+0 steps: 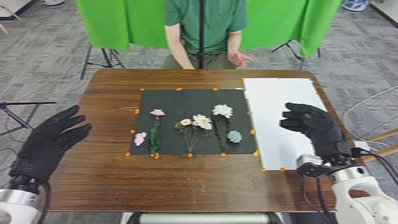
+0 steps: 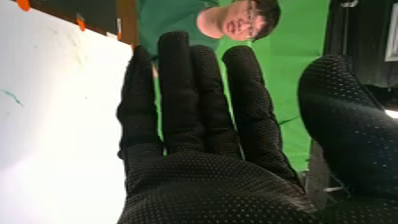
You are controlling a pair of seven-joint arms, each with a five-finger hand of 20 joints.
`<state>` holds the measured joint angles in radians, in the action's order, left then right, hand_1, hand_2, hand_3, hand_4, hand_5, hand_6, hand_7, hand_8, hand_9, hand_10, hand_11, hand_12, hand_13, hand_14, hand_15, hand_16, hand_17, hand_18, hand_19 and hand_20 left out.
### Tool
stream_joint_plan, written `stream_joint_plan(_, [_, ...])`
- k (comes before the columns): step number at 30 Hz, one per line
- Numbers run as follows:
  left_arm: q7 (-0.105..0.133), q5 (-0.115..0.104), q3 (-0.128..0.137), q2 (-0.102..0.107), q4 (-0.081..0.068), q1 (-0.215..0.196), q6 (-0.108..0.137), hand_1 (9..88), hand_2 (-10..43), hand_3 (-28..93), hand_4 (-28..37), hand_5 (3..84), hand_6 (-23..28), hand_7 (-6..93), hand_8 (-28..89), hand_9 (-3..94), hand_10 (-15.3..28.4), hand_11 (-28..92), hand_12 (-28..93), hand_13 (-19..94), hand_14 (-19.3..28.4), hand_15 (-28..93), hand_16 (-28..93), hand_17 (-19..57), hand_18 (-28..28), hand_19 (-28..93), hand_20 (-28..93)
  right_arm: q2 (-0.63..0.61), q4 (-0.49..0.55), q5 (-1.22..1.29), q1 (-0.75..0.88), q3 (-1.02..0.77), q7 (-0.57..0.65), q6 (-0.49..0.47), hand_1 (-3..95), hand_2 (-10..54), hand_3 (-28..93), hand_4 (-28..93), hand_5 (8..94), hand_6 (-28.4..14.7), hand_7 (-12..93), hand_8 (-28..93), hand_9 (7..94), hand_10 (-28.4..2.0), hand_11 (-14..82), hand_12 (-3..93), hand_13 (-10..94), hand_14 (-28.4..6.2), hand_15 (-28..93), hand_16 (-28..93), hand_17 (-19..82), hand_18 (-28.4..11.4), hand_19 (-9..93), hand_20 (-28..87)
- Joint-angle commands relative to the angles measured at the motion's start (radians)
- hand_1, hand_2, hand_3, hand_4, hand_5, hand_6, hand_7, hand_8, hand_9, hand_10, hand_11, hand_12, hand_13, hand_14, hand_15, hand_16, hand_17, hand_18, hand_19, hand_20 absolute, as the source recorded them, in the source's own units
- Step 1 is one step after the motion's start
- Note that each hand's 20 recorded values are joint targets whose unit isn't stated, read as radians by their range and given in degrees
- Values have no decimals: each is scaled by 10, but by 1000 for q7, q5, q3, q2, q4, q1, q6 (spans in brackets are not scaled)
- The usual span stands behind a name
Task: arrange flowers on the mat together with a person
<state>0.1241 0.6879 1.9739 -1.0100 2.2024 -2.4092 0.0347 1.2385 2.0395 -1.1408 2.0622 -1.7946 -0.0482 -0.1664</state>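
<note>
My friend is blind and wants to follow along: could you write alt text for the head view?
Pink and white flowers lie on a black mat on a brown wooden table, with a white sheet to the right. The robot's black-gloved left hand and right hand are empty and open at either side.

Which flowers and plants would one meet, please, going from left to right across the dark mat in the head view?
Short pink flower, long-stemmed pink flower, white daisies, fluffy white flower, round green plant.
</note>
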Motion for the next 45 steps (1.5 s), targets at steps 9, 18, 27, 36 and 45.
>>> stream_joint_plan(9, [28,-33,10,24,-9,-14,11,300,-18,683,-237,344,53,181,-89,310,129,212,187,279,162,371,-1,-44,234,502,84,-34,-27,78,-50,59,7,-107,195,-2,859,-225,437,-47,126,-72,447,-141,69,223,400,-122,133,291,187,-190,321,232])
stream_joint_plan(18, [5,-7,-4,30,-16,7,-4,301,-18,681,-236,344,53,181,-88,310,129,210,188,279,163,371,0,-45,233,500,84,-34,-29,57,-69,79,-5,-92,195,-1,858,-227,437,-48,129,-68,445,-141,72,228,399,-121,123,317,183,-191,325,245])
stream_joint_plan(27, [9,-11,5,20,-8,-7,-2,299,-20,687,-236,342,53,186,-89,307,130,212,189,273,162,373,0,-48,233,502,84,-24,-17,54,-38,51,-7,-53,197,0,859,-226,438,-49,132,-69,445,-141,75,228,400,-120,120,326,182,-192,329,247])
stream_joint_plan(36, [5,-1,9,0,10,-26,-5,299,-19,686,-239,341,54,187,-91,304,129,215,187,268,160,376,-2,-49,233,503,84,-12,-16,48,-34,47,5,-63,197,-1,862,-225,439,-49,136,-70,443,-142,79,230,397,-120,127,330,177,-193,337,251])
stream_joint_plan(45, [7,-2,6,-1,10,-26,-2,299,-19,686,-239,340,53,188,-91,303,129,215,187,268,161,376,-2,-49,233,503,83,-10,-21,50,-46,50,10,-65,197,-2,862,-226,440,-49,136,-70,443,-143,82,232,397,-120,129,330,174,-195,343,252])
